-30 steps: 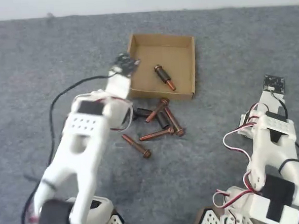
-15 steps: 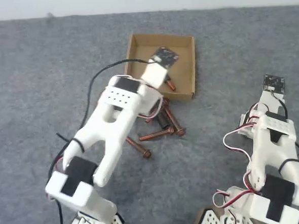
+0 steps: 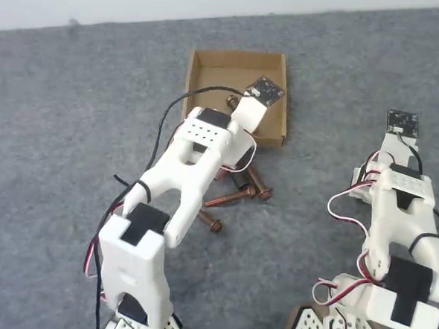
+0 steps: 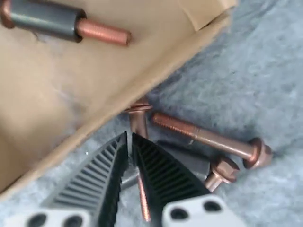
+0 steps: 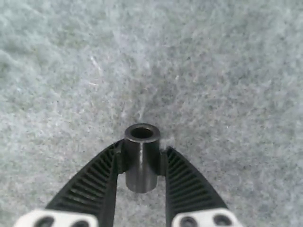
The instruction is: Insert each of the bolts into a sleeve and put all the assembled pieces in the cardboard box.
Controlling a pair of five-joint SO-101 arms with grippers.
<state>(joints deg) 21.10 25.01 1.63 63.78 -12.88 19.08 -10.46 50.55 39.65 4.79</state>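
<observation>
The left arm's fingers (image 4: 106,170) are clenched on nothing, their tips poised over the loose bolts (image 4: 208,142). These lie on the desk (image 4: 265,71) just outside the cardboard box (image 4: 156,80) wall, so the arm is probably placed to pick one. One assembled piece (image 4: 47,19) already lies inside the box. The right arm's fingers (image 5: 94,184) clamp a sleeve (image 5: 142,165) upright above the desk, its bore open, seemingly presented to receive a bolt.

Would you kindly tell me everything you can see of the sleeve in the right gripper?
The sleeve is a short, dark grey tube, metal by its look, with a round open bore that holds no bolt. Its open end faces the wrist camera. The right gripper's ribbed black fingers clamp it on both sides, over the grey felt-like table cover.
</observation>
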